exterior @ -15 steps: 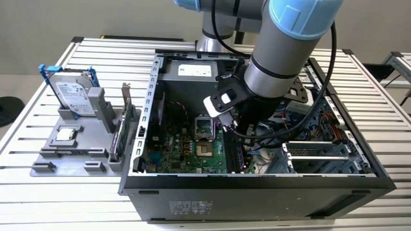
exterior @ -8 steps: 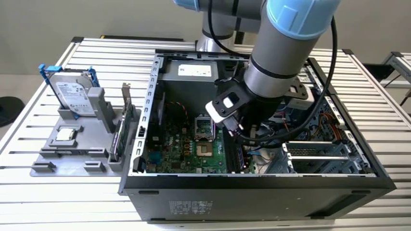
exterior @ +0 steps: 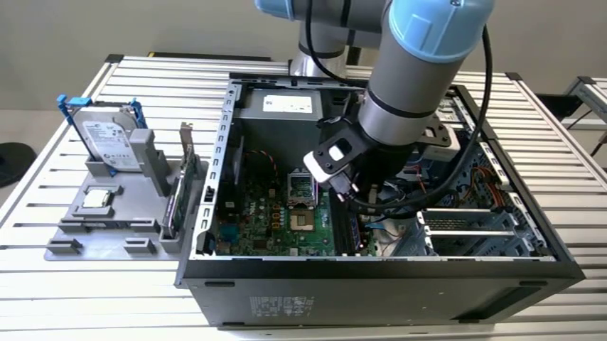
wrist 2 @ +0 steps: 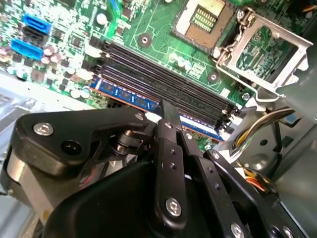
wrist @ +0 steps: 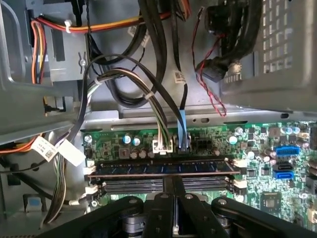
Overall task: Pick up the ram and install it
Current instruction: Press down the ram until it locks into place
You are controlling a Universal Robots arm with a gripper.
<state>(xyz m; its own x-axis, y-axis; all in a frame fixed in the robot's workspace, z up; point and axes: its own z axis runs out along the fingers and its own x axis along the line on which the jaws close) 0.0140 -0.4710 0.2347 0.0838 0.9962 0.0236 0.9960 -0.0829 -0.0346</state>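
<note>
Second wrist view: gripper (wrist 2: 166,116) with fingers (wrist 2: 171,124) pinched narrow on the ram (wrist 2: 130,96), which lies along the outermost of 4 slots (wrist 2: 168,82) on the motherboard (wrist 2: 148,29); seating step, likely needing straight, even downward pressure.

Blue-green ram (wrist: 163,168) on edge in motherboard slot.

gripper (wrist 2: 168,119) fingers closed on the ram (wrist 2: 130,96) (seated in motherboard (wrist 2: 148,29) slot)
</note>
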